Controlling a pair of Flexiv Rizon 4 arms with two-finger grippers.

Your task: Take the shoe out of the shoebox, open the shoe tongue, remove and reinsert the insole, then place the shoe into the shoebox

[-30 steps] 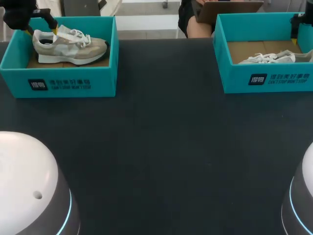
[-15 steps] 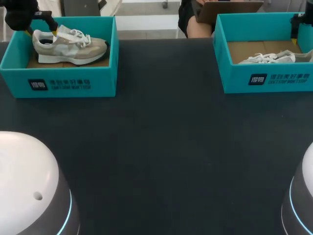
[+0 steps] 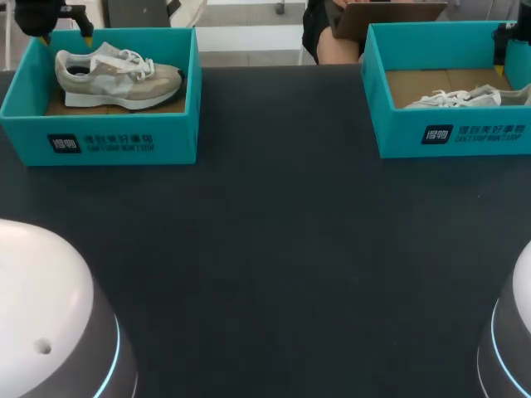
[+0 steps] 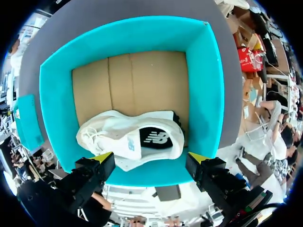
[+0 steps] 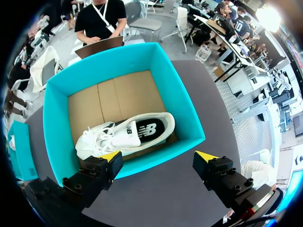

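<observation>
A beige and white sneaker stands on its sole in the left teal shoebox. My left gripper hangs open above the box's far left corner, behind the heel and clear of it. In the left wrist view the sneaker lies ahead of the open gripper, whose fingers touch nothing. A white sneaker lies in the right teal shoebox. My right gripper is open high above that box and its sneaker, holding nothing.
The two shoeboxes stand at the far left and far right of the dark table, with a wide stretch of table between and in front of them. Both arm bases sit at the near corners.
My left gripper has drawn back from the beige sneaker's heel towards the box's far left corner. The right arm and both shoes have not moved.
</observation>
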